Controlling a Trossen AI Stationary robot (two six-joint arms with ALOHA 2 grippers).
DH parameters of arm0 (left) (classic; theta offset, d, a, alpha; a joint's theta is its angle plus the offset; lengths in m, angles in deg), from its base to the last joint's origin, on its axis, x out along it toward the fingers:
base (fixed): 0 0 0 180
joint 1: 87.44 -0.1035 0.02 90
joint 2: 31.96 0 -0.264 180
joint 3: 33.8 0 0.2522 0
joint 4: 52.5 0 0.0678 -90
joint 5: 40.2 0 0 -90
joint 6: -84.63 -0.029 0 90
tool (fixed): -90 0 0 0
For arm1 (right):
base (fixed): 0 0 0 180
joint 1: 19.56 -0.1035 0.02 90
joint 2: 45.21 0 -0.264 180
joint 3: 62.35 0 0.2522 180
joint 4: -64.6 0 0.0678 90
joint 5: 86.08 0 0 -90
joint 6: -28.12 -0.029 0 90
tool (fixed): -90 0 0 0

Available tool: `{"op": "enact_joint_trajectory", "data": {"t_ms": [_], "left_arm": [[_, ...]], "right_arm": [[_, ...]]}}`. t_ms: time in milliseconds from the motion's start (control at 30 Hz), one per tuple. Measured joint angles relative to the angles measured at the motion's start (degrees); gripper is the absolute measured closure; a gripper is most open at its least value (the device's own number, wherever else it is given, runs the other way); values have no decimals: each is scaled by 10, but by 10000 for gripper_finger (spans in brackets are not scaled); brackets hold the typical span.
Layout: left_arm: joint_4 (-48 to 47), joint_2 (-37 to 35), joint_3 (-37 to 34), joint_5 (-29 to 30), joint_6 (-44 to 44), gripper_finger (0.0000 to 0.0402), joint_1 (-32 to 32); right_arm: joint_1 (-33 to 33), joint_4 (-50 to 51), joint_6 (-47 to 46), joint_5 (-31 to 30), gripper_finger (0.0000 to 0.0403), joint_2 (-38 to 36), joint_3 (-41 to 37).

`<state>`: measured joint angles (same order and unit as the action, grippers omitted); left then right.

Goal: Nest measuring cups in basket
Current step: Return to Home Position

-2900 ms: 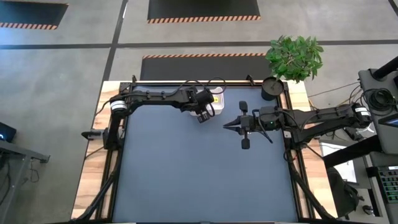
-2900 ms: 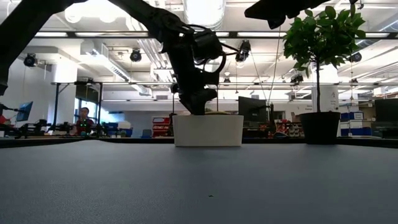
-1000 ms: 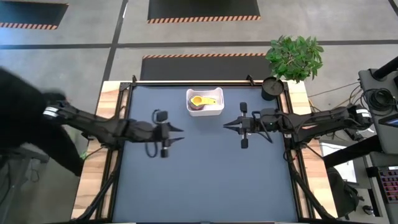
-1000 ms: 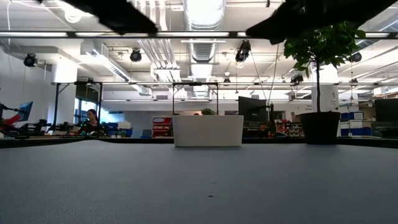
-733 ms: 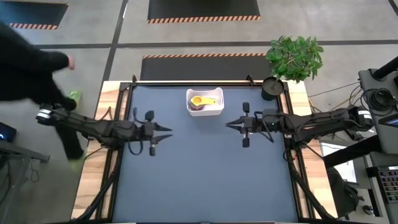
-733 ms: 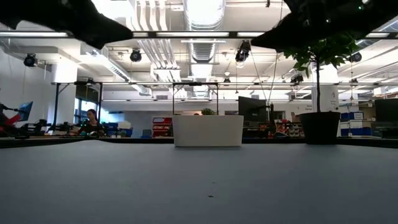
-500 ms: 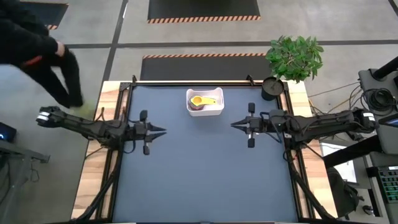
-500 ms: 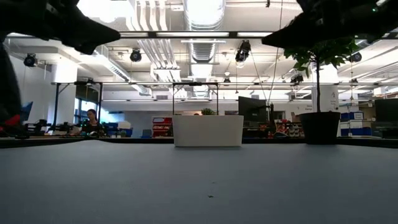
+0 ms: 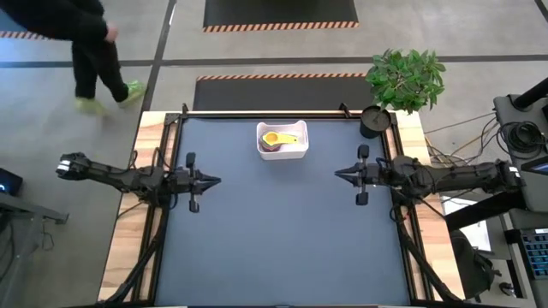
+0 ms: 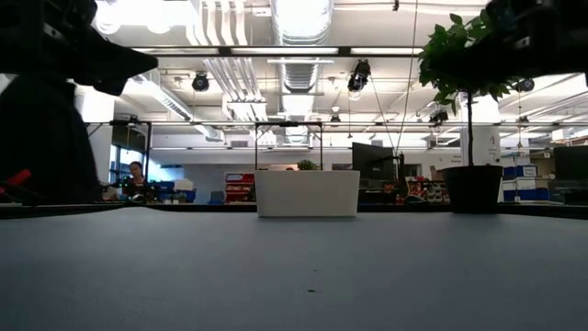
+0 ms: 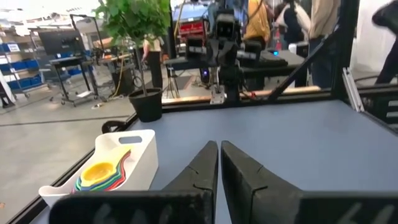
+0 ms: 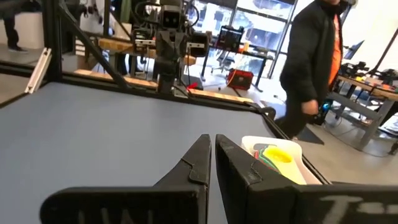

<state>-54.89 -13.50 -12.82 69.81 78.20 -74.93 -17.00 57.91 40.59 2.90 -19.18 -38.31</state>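
The nested measuring cups, yellow on top, sit in the white basket at the far middle of the desk. The left jaws and right jaws are both clenched on nothing. They hang near opposite desk edges, well apart from the basket.

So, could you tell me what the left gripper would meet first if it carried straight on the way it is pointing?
Probably the right gripper, facing it across the table. The left gripper points past the basket, which sits off to one side; heights may differ.
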Motion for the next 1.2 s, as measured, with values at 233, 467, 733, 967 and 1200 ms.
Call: {"op": "enact_joint_trajectory", "data": {"t_ms": [233, 467, 733, 967, 1200], "left_arm": [[0, -60, -10, 0, -1, 401, 0], [-56, -130, -16, 0, -7, 402, 0], [-62, -185, -40, 0, -6, 402, 0], [-50, -184, -66, 0, 16, 401, 0], [-55, -185, -66, 0, 24, 401, 0]], "right_arm": [[0, 2, -4, 0, 390, -89, -53], [0, 14, -5, 0, 390, -165, -89], [0, 39, 4, 28, 390, -210, -89], [0, 74, 5, 30, 390, -233, -89], [0, 126, 8, 38, 390, -260, -90]]}}
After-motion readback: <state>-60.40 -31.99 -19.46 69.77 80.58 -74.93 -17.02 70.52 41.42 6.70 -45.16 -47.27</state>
